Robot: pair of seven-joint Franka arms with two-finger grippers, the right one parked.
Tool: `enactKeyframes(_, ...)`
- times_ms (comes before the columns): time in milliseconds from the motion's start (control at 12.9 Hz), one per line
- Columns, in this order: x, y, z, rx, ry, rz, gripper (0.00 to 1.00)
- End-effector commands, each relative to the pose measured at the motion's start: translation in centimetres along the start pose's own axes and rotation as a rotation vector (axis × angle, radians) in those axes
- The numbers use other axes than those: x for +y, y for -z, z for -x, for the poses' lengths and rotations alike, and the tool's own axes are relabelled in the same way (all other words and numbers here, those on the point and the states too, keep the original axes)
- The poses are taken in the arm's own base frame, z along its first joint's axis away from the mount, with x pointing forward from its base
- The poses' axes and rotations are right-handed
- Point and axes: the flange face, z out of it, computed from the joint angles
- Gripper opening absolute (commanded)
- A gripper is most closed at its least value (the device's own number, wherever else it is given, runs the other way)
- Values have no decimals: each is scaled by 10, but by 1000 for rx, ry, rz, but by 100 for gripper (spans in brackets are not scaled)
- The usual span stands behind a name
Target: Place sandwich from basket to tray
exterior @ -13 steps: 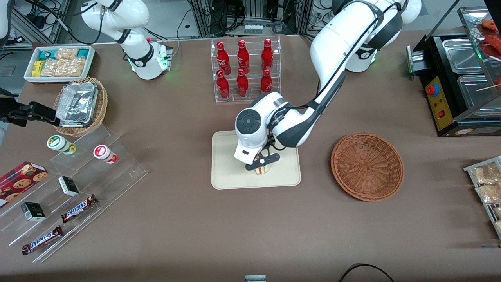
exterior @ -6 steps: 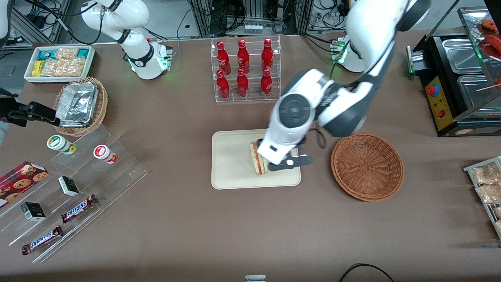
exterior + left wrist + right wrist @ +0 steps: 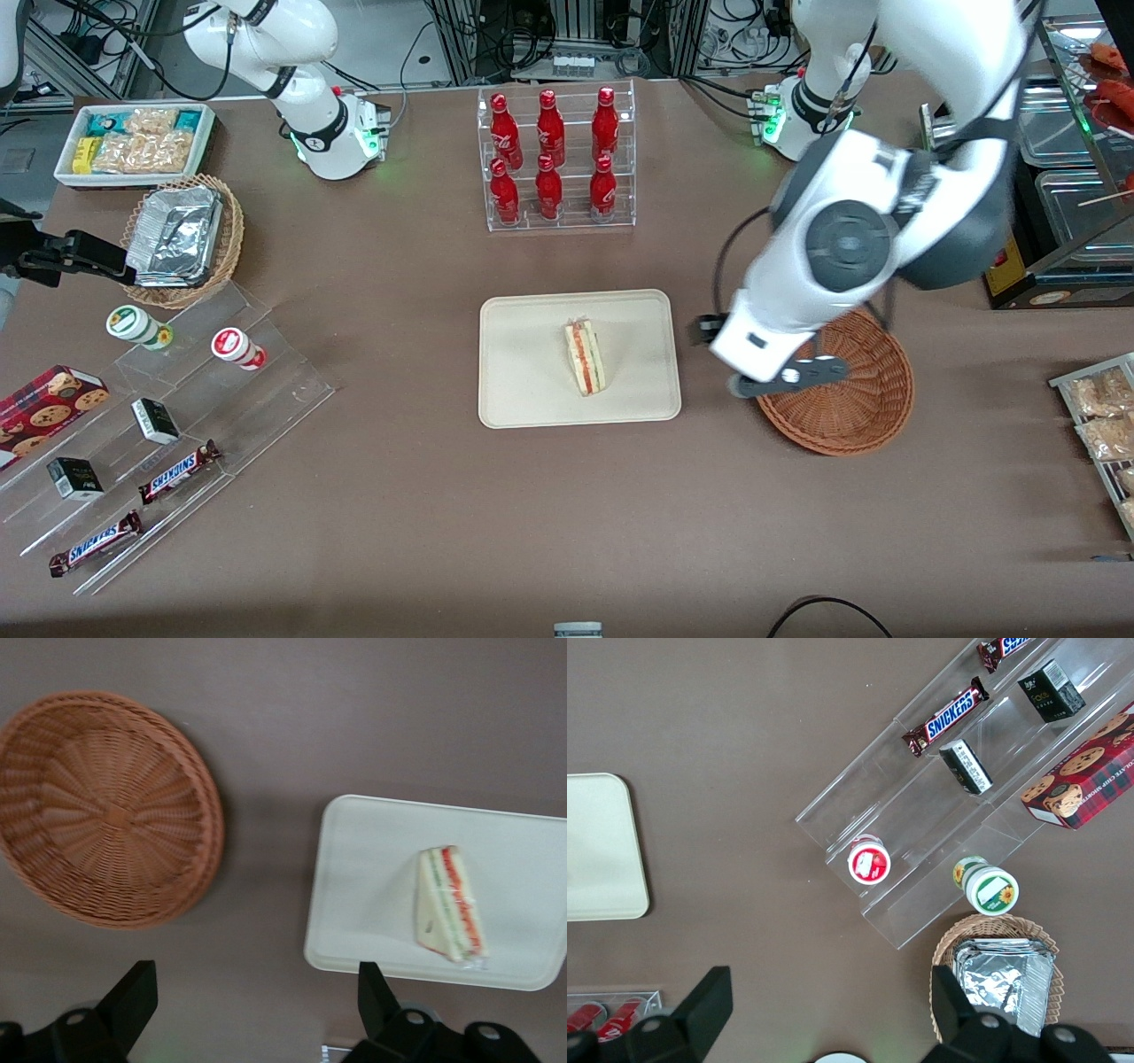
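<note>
Gripper (image 3: 769, 372) withdrew (jaws wide, empty); sandwich (image 3: 585, 357) on tray (image 3: 523, 390).

left arm bent at elbow, claw (image 3: 769, 370) raised, fingers (image 3: 133, 997) spread, holding nothing

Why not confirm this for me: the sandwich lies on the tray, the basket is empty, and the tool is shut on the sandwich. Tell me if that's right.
One part is wrong. The tool is open and holds nothing; it hangs high up between the basket and the tray, apart from the sandwich. The front view shows this. The sandwich does lie on the tray, and the basket is empty.
</note>
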Motion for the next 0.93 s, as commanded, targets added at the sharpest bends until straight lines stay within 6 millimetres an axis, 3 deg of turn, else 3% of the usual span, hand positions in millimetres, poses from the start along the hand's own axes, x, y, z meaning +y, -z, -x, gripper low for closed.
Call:
enactKeyframes(0,-54,13,15,-10,-58,-12,100)
enactKeyframes(78,-74,16,12,-10,-44,-11,100)
enactKeyframes(310,-103,27,15,-10,-56,-13,100)
enactKeyframes(853,-185,69,50,-5,-142,-32,100)
